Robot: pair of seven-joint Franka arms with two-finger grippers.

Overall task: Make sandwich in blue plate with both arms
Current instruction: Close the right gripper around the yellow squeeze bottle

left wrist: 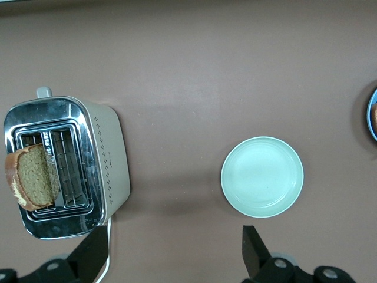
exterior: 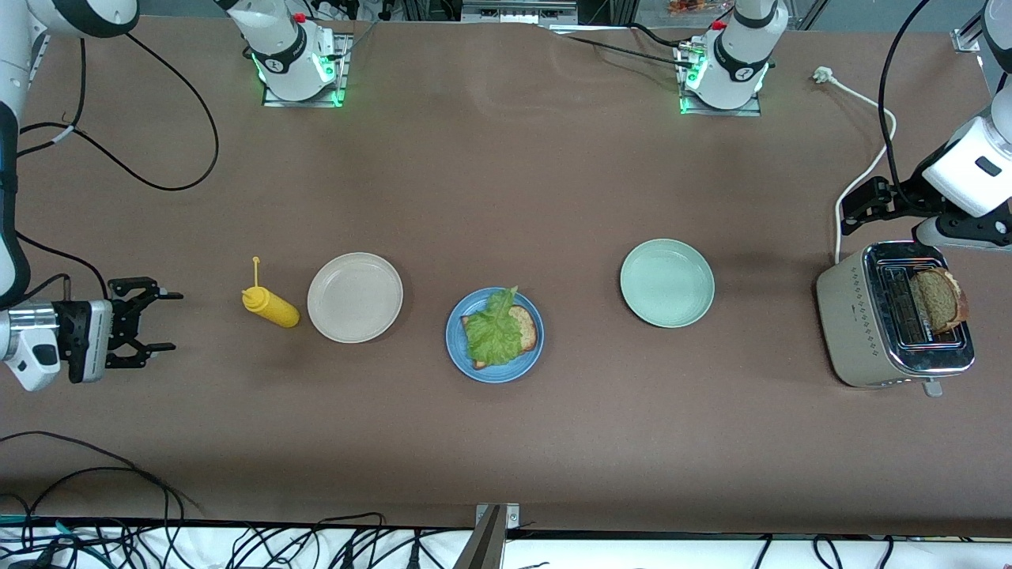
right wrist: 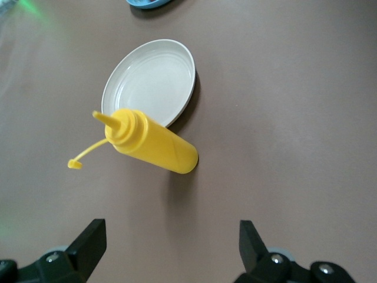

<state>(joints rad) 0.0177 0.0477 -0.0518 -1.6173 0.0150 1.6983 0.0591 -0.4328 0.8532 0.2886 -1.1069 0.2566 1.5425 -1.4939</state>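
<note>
The blue plate (exterior: 457, 348) sits mid-table holding one brown bread slice (exterior: 527, 326) with a green lettuce leaf (exterior: 493, 333) on it. A second bread slice (exterior: 938, 299) (left wrist: 34, 177) stands up out of the toaster (exterior: 870, 316) (left wrist: 106, 153) at the left arm's end. My left gripper (exterior: 849, 210) (left wrist: 175, 236) hangs open and empty over the table beside the toaster. At the right arm's end, my right gripper (exterior: 164, 321) (right wrist: 171, 227) is open and empty, beside the yellow bottle (exterior: 271, 307) (right wrist: 153, 144).
A beige plate (exterior: 355, 297) (right wrist: 150, 79) lies between the yellow squeeze bottle and the blue plate. A pale green plate (exterior: 667, 283) (left wrist: 262, 177) lies between the blue plate and the toaster. The toaster's white cord (exterior: 866, 150) trails toward the arm bases.
</note>
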